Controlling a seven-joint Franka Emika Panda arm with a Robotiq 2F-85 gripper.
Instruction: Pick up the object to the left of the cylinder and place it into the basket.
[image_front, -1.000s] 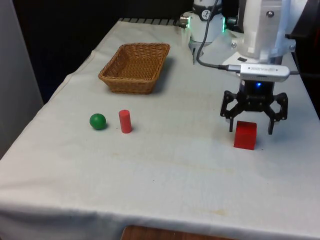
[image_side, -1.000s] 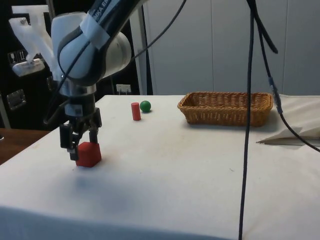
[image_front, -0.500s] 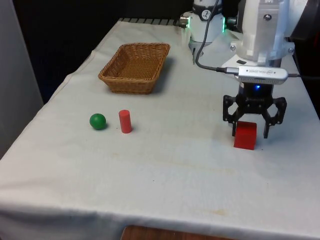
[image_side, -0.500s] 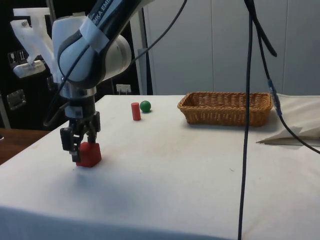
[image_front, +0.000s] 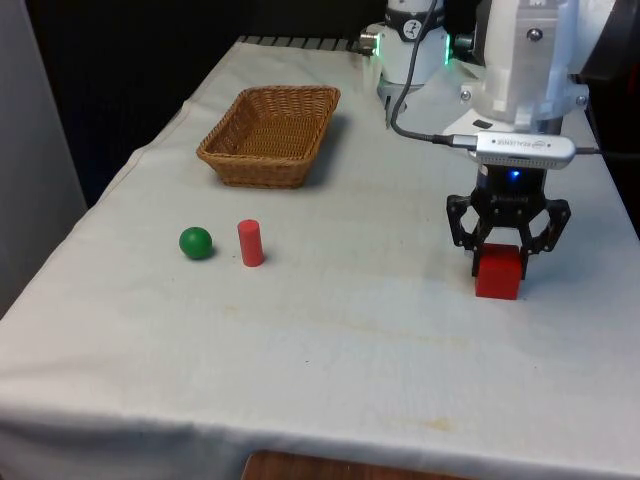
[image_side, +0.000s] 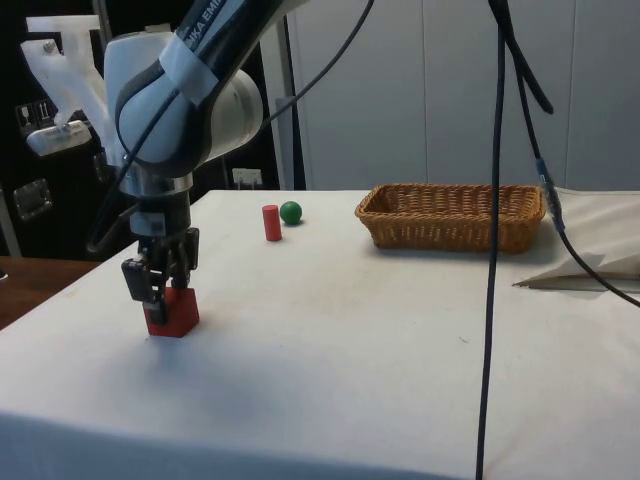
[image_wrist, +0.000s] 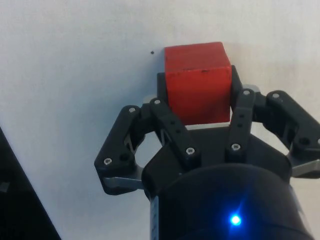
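The gripper (image_front: 499, 262) is clamped on the red cube (image_front: 499, 274), which is pressed between both fingers (image_wrist: 167, 102) on the white cloth (image_front: 330, 340). Well apart, toward the front view's left, the green ball (image_front: 196, 242) is seen just beside the red cylinder (image_front: 250, 243), with the wicker basket (image_front: 240, 160) beyond them.

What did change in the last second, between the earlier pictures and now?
The hand came down over the red cube and its fingers closed on the cube's sides. The cube shifted slightly toward the front view's right and sits on the white cloth. The green ball, the red cylinder and the basket stayed where they were.
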